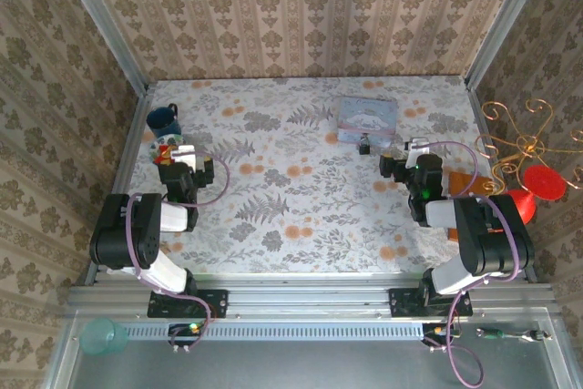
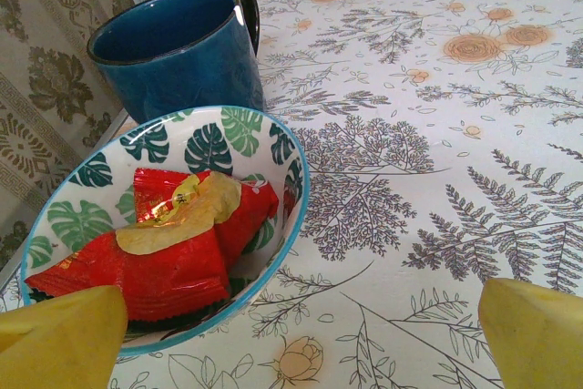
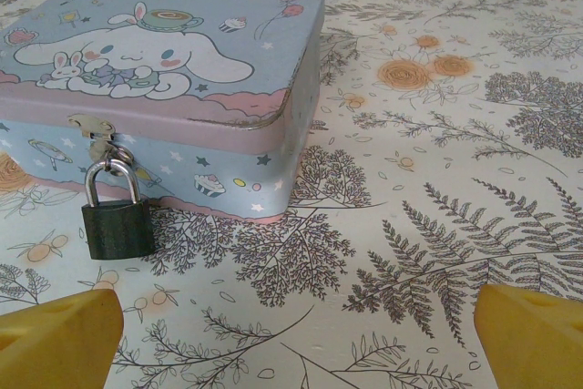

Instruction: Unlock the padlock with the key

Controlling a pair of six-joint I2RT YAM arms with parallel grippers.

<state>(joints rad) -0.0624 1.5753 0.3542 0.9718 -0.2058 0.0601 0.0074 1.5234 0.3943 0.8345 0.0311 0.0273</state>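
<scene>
Tablecloth (image 1: 301,198) with ferns, wallpapered walls (image 1: 301,6)

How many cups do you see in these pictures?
2. A blue mug stands at the table's far left, just beyond the bowl. A teal cup sits off the table, on the frame by the near-left corner. Others may be hidden.

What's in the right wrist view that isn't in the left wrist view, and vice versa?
Right wrist, not left: the dark padlock hooked through the latch of the closed cartoon tin. Left wrist, not right: a blue mug and a leaf-patterned bowl holding a red wrapped snack. Both: the floral tabletop, plus that arm's own open gripper, the left gripper and the right gripper.
</scene>
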